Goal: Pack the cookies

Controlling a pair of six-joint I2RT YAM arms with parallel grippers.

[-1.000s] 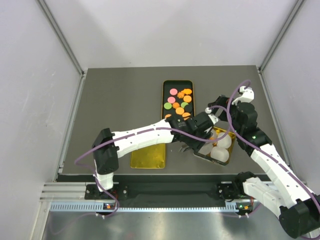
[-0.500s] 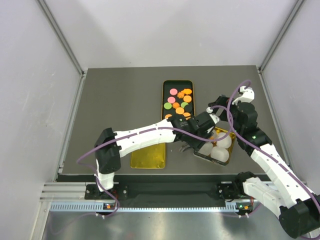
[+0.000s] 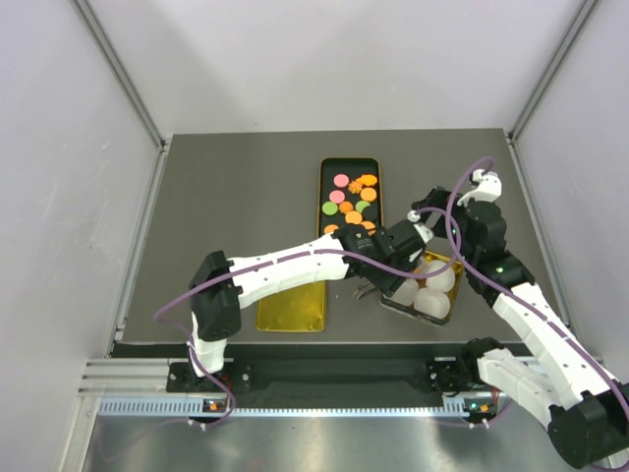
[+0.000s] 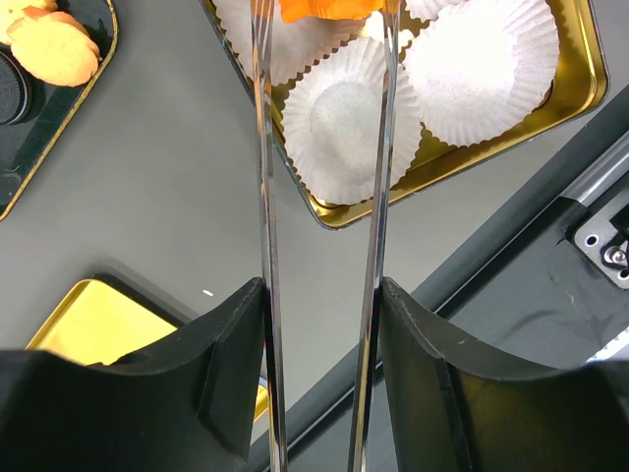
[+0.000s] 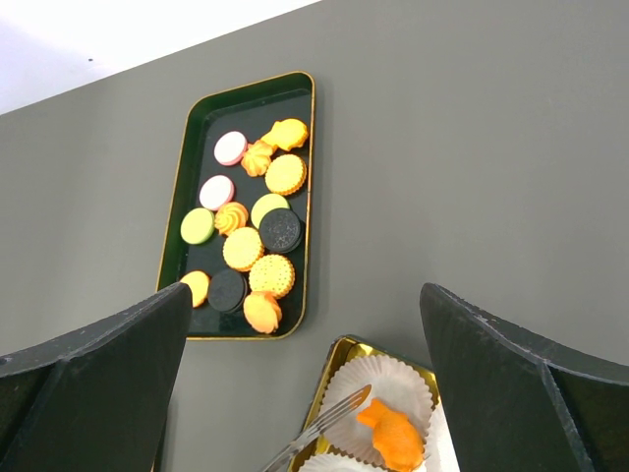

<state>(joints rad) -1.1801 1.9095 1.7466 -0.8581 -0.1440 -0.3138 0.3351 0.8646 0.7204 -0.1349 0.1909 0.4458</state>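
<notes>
Several cookies (image 3: 351,202) in orange, pink, green and black lie in a black tray (image 5: 312,147); the right wrist view shows these cookies (image 5: 251,231) closely. My left gripper (image 3: 391,260) is part open around thin metal tongs (image 4: 263,147), and its own fingers (image 4: 322,285) press the two blades. The tong tips reach over a gold tin (image 4: 580,59) lined with white paper cups (image 4: 339,123). An orange cookie (image 5: 391,433) sits in one cup beside the tong tips (image 5: 334,418); I cannot tell whether the tips still pinch it. My right gripper (image 5: 305,295) hovers open above the tin, holding nothing.
A gold lid (image 3: 291,307) lies flat near the table's front edge, left of the tin. The black tray (image 3: 321,187) stands lengthwise at the middle of the table. White walls close in the left, right and back sides.
The left arm has crept slightly to the right toward the tin, tongs still in its grip. The right arm has not moved.
</notes>
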